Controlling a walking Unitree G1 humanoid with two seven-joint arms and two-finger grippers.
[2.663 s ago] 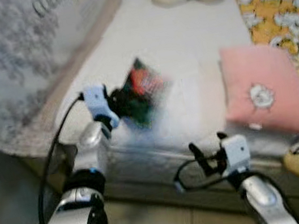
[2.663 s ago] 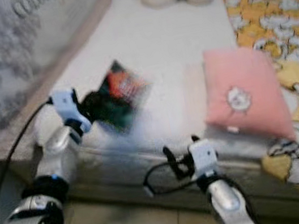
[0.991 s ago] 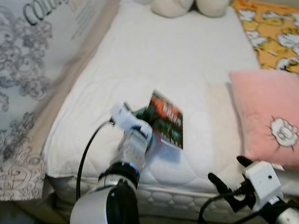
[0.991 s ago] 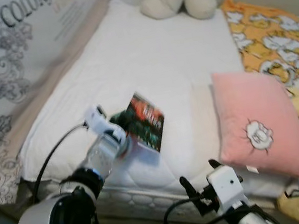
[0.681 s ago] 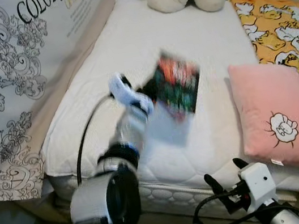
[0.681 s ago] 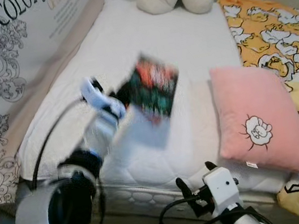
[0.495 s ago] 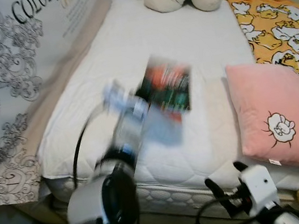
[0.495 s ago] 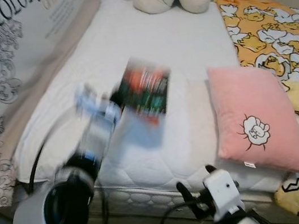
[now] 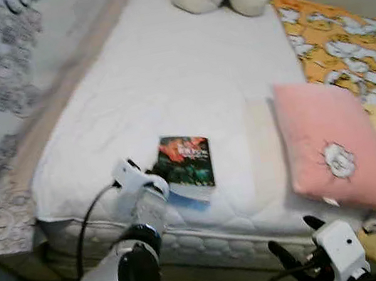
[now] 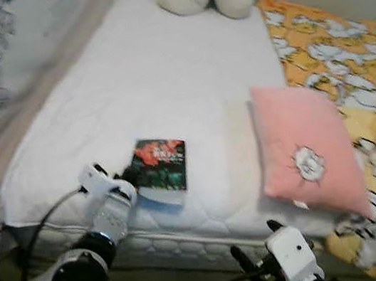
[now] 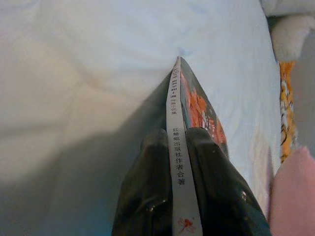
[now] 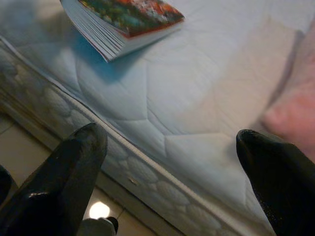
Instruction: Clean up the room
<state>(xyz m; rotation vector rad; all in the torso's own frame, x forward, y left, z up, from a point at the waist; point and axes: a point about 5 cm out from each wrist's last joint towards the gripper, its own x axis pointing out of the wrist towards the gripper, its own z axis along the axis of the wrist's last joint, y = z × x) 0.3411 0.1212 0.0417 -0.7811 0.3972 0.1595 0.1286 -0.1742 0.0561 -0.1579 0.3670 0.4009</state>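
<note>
Left wrist view: my left tool [image 11: 178, 147] pinches a red-green covered book [image 9: 185, 160] by its spine on the bed [image 9: 184, 76]; right tool [image 12: 172, 162] spread.

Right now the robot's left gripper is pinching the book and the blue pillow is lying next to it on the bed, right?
Not quite: the pillow is pink, not blue, as the left eye view shows. The rest holds: the left gripper is pinching the book by its spine, and the pillow lies beside it on the bed.
</note>
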